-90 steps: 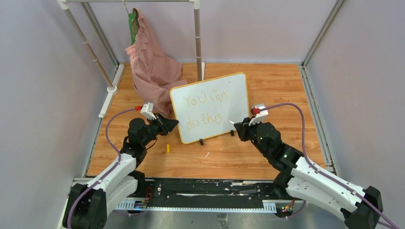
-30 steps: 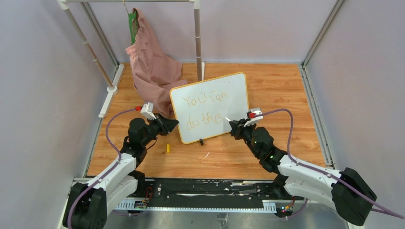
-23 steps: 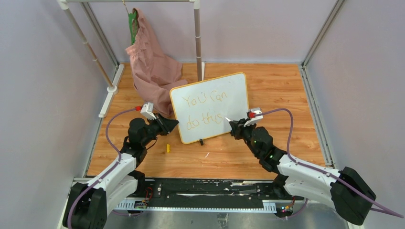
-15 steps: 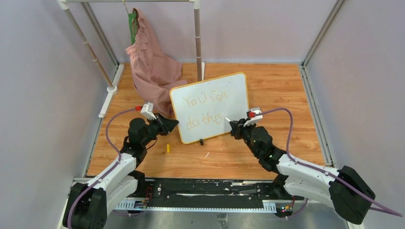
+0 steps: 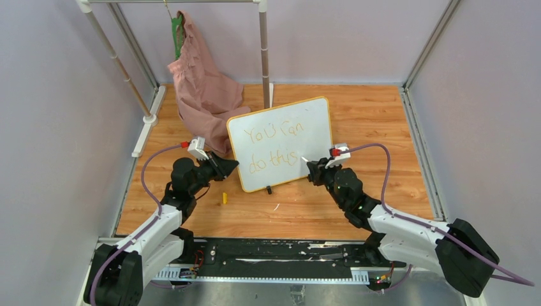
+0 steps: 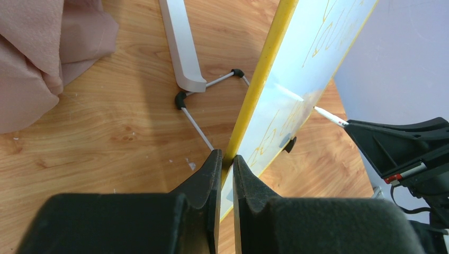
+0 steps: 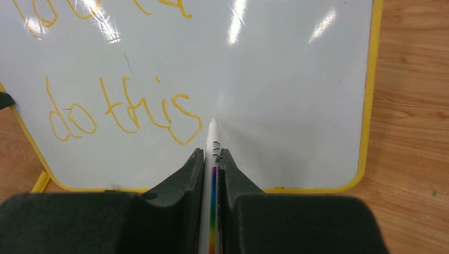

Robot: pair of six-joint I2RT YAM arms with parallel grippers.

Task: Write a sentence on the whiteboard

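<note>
Marker (image 7: 213, 135) pinched in the right gripper (image 7: 212, 154) points at the whiteboard (image 7: 296, 79) beside the sentence (image 7: 124, 108); a hard push could dislodge the frame (image 6: 262, 69) clamped by the left gripper (image 6: 225, 159).

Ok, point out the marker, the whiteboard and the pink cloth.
marker (image 7: 213, 140), right wrist view, white barrel
whiteboard (image 5: 317, 137), top external view, bare right face
pink cloth (image 5: 204, 89), top external view, middle folds
</note>
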